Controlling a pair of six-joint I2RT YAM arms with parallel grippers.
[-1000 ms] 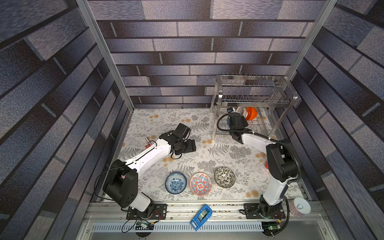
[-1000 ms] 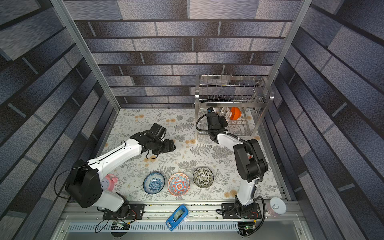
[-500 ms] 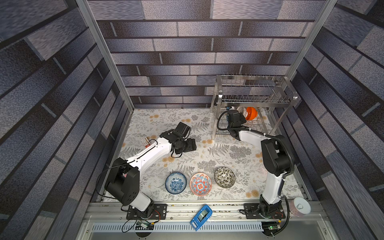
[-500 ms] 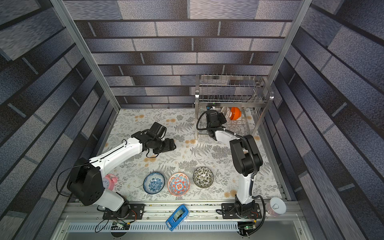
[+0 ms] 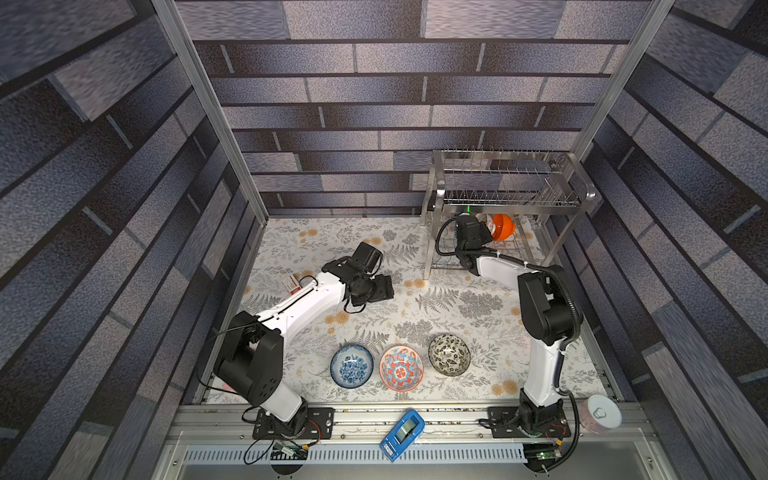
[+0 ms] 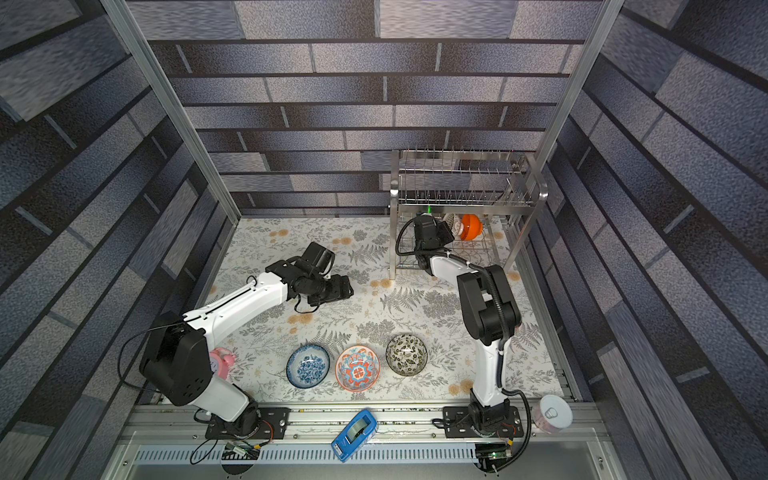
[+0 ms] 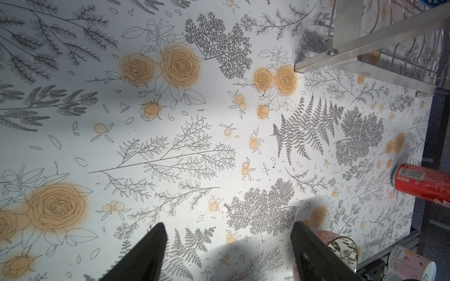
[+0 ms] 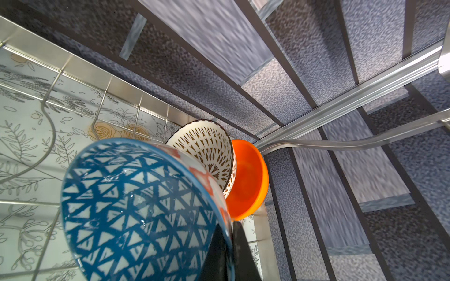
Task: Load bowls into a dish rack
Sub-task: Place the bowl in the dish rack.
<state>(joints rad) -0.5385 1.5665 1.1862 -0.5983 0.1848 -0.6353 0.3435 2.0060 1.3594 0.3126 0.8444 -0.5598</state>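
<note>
Pinched the rim of the blue triangle-patterned bowl [image 8: 136,206] in the right gripper [image 8: 227,226], in the lower tier of the dish rack [image 5: 507,201] at far right, just beside the white lattice bowl [image 8: 204,148] and orange bowl [image 8: 248,180]. Hung the left gripper [image 7: 228,225] wide and empty above the table [image 7: 170,146].

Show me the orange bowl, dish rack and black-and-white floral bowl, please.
orange bowl [image 8: 248,180]: right wrist view, inside.
dish rack [image 5: 519,204]: a top view, front rail.
black-and-white floral bowl [image 5: 449,355]: a top view, centre.

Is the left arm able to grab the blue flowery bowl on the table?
Probably yes. The left gripper is open and empty, with only bare table between it and the blue flowery bowl. The red bowl sits close beside it, though.
</note>
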